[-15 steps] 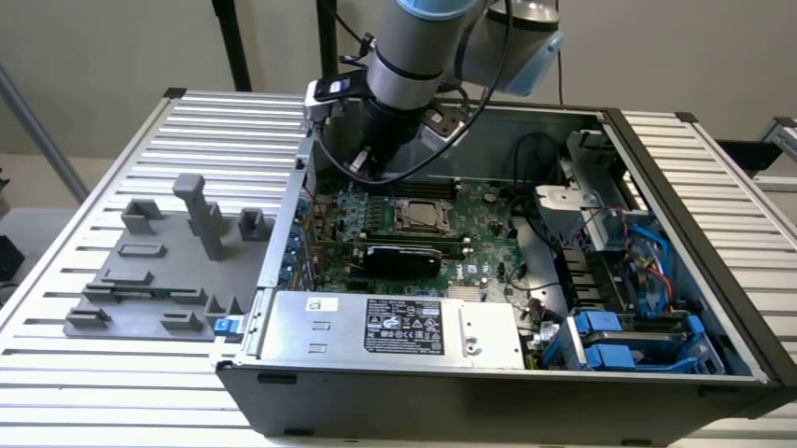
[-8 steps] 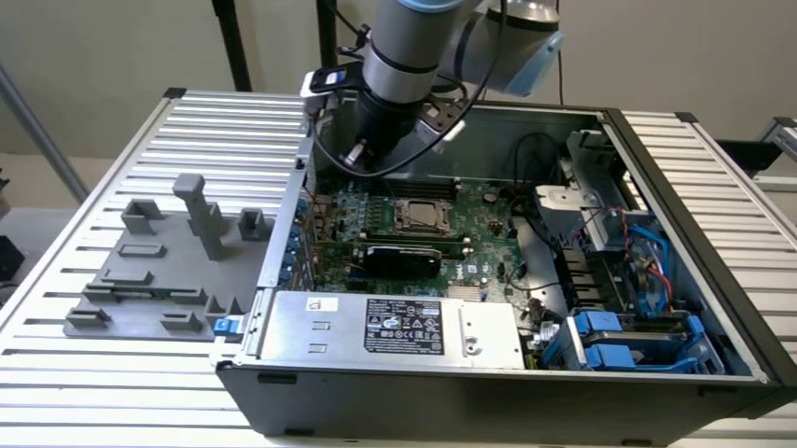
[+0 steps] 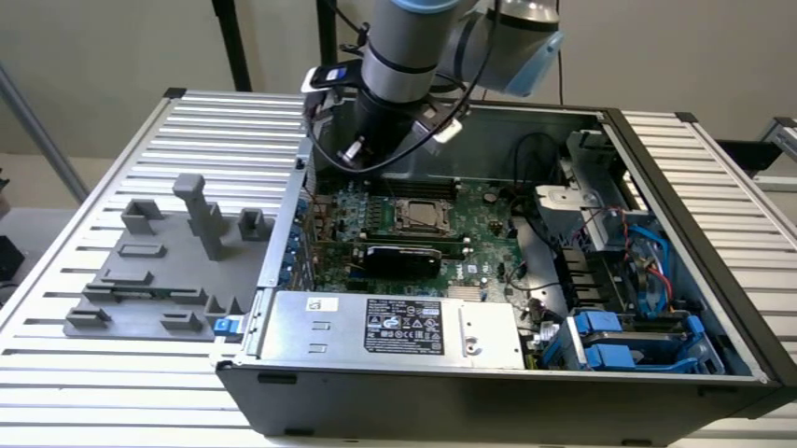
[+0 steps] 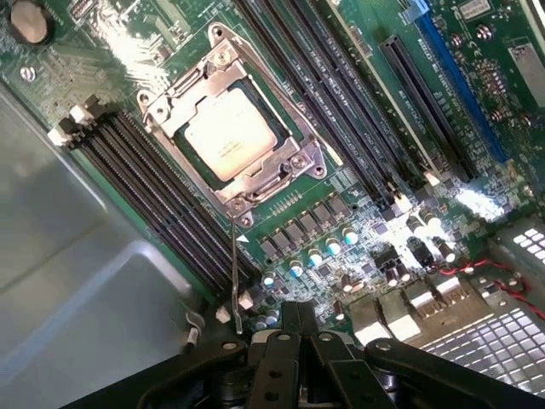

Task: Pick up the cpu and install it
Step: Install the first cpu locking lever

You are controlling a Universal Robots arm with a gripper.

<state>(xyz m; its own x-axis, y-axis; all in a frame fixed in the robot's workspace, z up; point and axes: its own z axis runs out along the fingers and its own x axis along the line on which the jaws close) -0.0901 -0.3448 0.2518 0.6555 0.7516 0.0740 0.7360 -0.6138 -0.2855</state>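
While the pincer (image 4: 298, 317) hung closed and empty, the cpu (image 4: 230, 132) lay in its socket (image 4: 260, 183), apparently seated; it looked light, stiff, fragile, best taken by its edges.

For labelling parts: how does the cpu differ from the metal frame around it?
The cpu is a solid pale square; the socket frame is an open shiny border around it. The cpu's top is plain; the socket frame has screws at its corners. Both lie flat on the motherboard.
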